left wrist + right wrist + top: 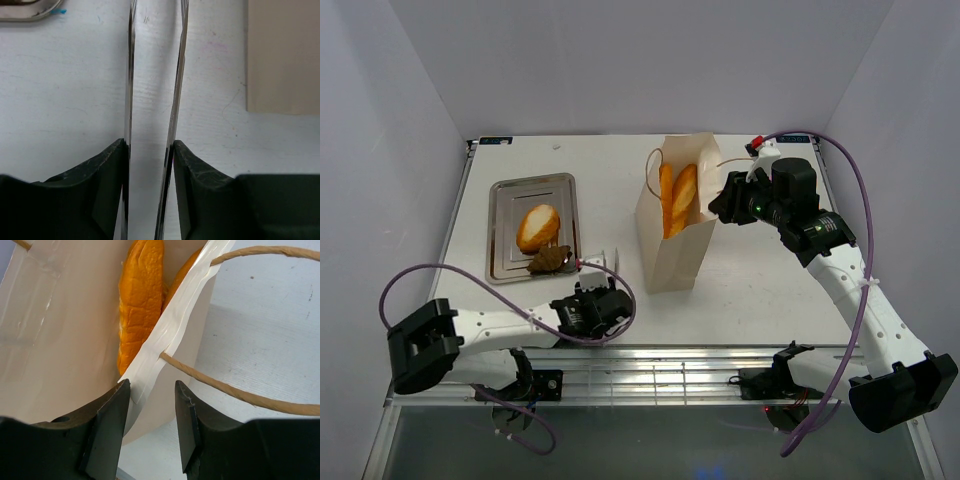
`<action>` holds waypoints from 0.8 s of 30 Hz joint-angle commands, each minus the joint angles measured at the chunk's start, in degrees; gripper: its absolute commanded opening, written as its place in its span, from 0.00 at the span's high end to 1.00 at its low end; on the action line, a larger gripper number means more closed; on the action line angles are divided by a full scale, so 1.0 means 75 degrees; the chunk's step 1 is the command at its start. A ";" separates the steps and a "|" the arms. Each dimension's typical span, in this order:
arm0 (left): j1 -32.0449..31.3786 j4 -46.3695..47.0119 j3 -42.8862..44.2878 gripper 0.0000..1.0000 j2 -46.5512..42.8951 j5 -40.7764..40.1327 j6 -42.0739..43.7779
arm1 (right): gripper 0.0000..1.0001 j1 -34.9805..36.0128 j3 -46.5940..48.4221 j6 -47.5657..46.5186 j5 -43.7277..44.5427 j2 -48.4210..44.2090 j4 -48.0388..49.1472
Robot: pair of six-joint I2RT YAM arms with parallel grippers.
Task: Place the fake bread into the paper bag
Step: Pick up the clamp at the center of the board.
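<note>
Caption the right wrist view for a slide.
Open right gripper astride the paper bag rim, two fake bread pieces inside.

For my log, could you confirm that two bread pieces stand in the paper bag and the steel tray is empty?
The steel tray is not empty: the top external view shows an oval roll and a darker brown piece on it. Two bread pieces do stand in the paper bag.
</note>
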 commanded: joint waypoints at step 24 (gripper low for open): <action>0.5394 -0.2262 0.1597 0.40 -0.4625 0.4426 0.2319 | 0.53 -0.0012 -0.0030 -0.0080 -0.0284 0.0020 0.0006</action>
